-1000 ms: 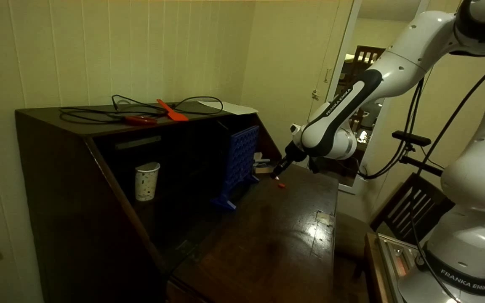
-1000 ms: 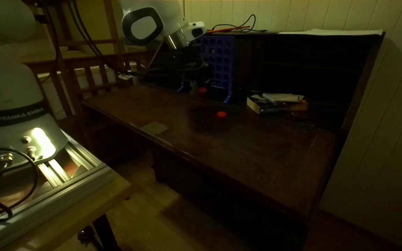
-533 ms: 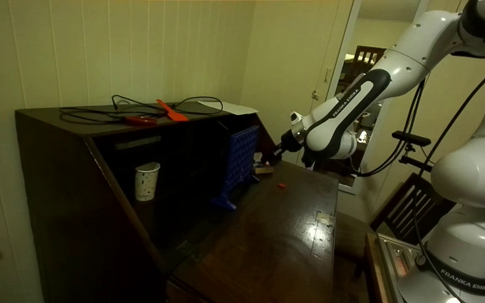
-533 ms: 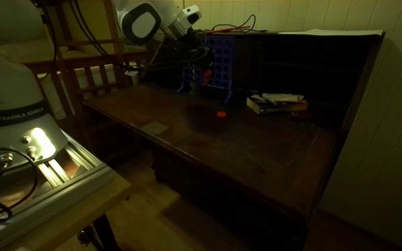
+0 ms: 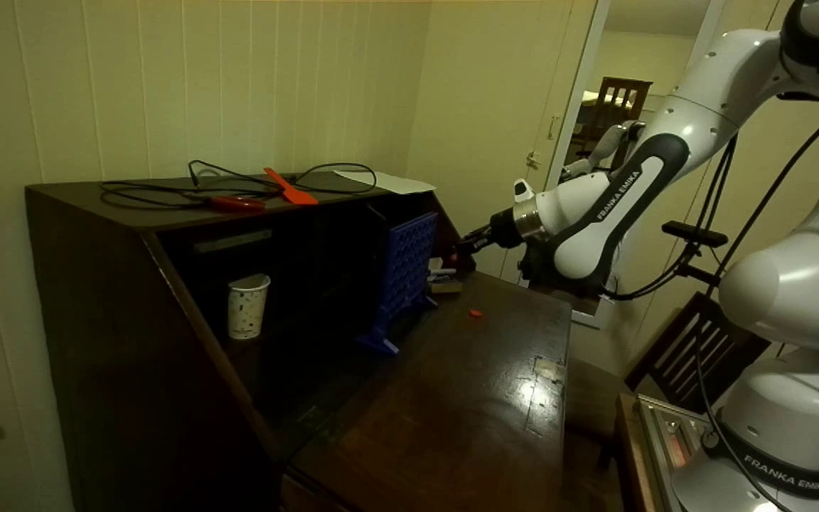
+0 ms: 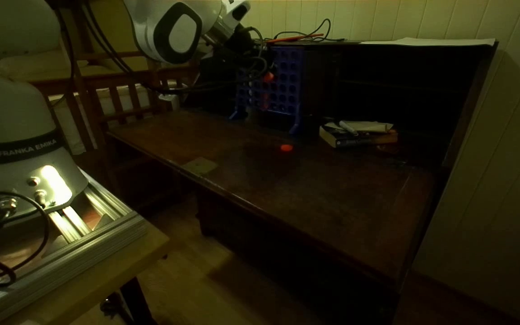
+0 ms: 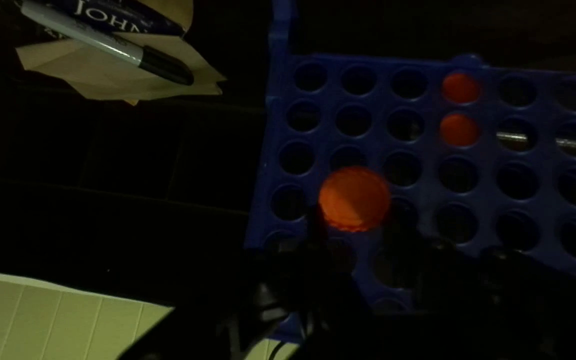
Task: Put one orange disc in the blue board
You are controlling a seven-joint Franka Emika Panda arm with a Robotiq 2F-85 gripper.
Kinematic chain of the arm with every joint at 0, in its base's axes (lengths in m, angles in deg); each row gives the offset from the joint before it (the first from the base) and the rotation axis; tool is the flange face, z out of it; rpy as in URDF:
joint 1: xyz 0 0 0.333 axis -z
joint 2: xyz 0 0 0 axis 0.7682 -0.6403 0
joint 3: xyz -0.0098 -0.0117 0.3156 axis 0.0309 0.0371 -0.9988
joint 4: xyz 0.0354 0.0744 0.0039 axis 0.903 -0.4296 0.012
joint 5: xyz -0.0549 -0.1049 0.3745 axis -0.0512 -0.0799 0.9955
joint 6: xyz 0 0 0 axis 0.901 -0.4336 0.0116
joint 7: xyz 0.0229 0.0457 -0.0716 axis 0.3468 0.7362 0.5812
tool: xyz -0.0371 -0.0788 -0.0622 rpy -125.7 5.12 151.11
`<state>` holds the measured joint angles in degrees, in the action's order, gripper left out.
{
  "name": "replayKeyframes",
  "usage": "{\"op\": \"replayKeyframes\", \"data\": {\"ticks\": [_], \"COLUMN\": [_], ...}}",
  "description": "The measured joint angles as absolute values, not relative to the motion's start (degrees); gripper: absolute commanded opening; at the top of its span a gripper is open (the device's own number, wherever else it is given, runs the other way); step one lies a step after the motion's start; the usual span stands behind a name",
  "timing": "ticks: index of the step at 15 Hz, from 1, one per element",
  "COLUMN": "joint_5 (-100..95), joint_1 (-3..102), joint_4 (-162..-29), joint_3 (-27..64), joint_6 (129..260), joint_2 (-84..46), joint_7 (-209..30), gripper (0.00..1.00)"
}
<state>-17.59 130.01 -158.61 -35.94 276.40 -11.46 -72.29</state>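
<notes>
My gripper (image 7: 355, 212) is shut on an orange disc (image 7: 354, 199), gripped by its edges at the fingertips; the dark fingers are hard to make out. The held disc also shows in both exterior views (image 5: 454, 257) (image 6: 268, 76), raised above the desk. The upright blue board (image 7: 430, 150) with rows of round holes stands behind the disc in the wrist view; it shows in both exterior views (image 5: 409, 263) (image 6: 303, 85). Two orange discs (image 7: 460, 130) sit in one column of the board. Another orange disc (image 6: 286, 148) lies flat on the desk.
The dark wooden cabinet (image 5: 97, 299) rises around the board, with its desk surface (image 6: 332, 194) in front. A book (image 6: 359, 140) with paper and a marker (image 7: 93, 42) lies beside the board. A paper cup (image 5: 247, 307) stands inside; cables and an orange-red spatula (image 5: 288, 188) lie on top.
My gripper has risen from low over the desk with the orange disc held, and its wrist has tilted to a flatter angle. The disc on the desk and the board have not moved.
</notes>
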Motion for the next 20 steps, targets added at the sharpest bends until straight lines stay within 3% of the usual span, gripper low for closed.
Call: {"op": "replayKeyframes", "data": {"ticks": [12, 13, 15, 19, 20], "joint_5": [-31.78, -32.47, -32.91, -32.92, -32.92], "joint_1": [133.02, 129.18, 122.11, 119.70, 119.71], "joint_4": [-159.68, -159.50, -158.92, -158.44, -158.44], "joint_3": [-34.93, -31.12, -24.57, -22.63, -22.57], "joint_6": [292.21, 293.22, 293.94, 293.94, 293.94], "joint_2": [-9.94, -9.52, -8.73, -8.03, -8.03], "joint_7": [-85.93, -87.58, -90.29, -91.69, -91.69], "gripper": [0.08, 0.33, 0.33, 0.33, 0.08]}}
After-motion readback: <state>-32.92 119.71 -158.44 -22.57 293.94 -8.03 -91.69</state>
